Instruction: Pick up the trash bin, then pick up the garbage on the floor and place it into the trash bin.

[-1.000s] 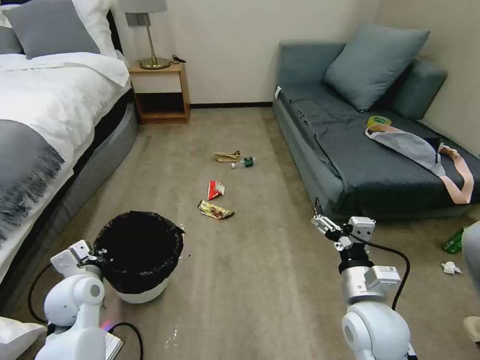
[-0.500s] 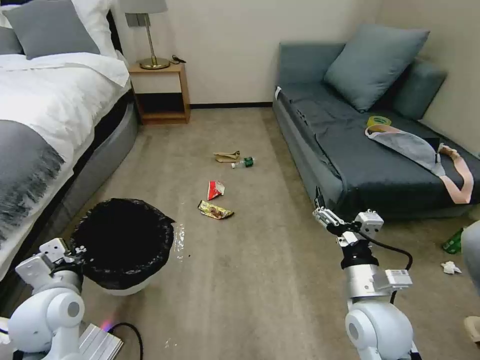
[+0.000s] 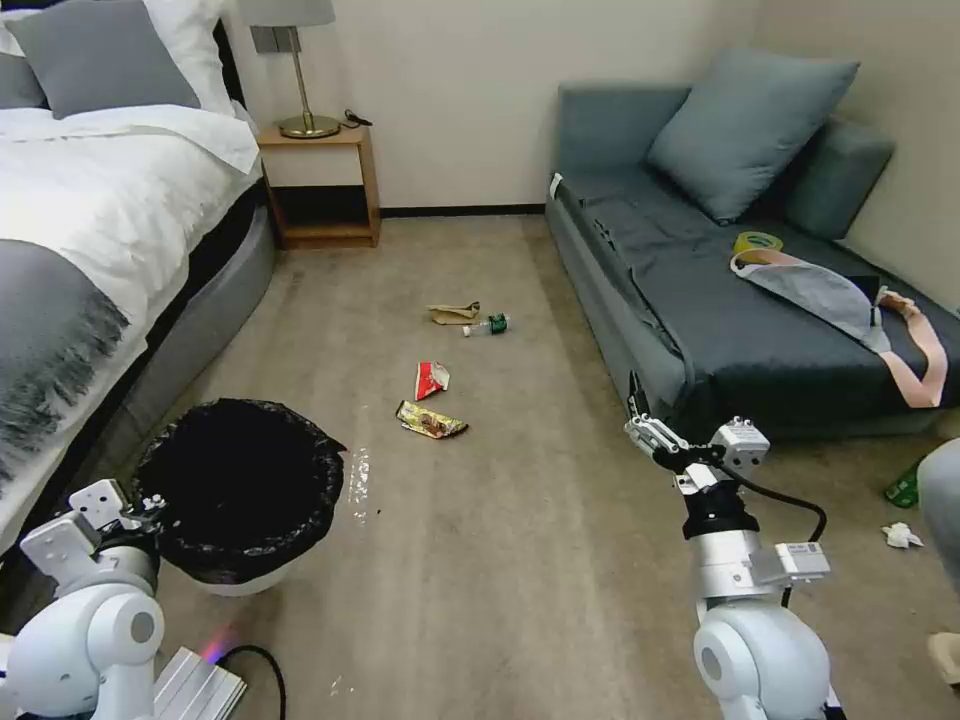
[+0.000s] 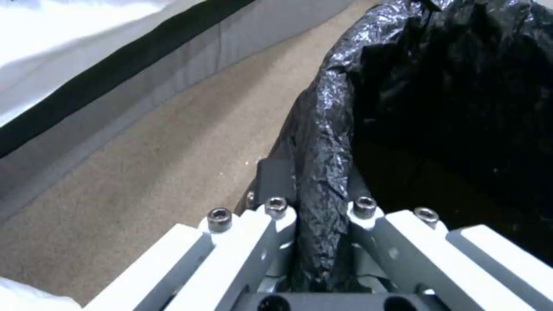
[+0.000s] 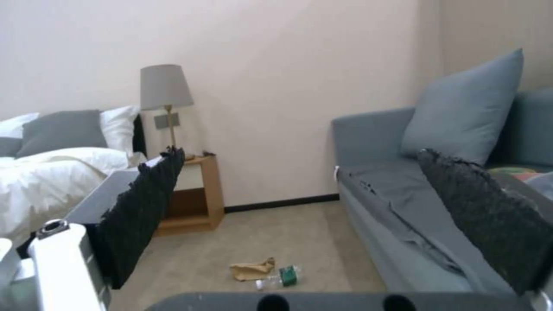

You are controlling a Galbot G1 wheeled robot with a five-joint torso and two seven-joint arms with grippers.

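Trash bin (image 3: pixel 240 500) clamped by left gripper (image 4: pixel 319 207) fingers, beige carpet (image 3: pixel 520 560), bed (image 3: pixel 90 230), sofa (image 3: pixel 720 320), right gripper (image 3: pixel 645 432) fingers apart

My left tool (image 3: pixel 150 507) on the trash bin (image 3: pixel 240 487) rim beside the bed (image 3: pixel 90 230), garbage (image 3: pixel 430 420) ahead on the floor, sofa (image 3: pixel 720 310) to my right, right tool (image 3: pixel 640 430) before it

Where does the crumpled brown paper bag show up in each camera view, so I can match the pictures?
Head view: the crumpled brown paper bag lies on the carpet mid-room, just left of the small bottle with the green label.
Left wrist view: not in it; the left gripper clamps the trash bin rim.
Right wrist view: low centre on the carpet.
Shared landmark: that bottle, touching or nearly touching the bag.
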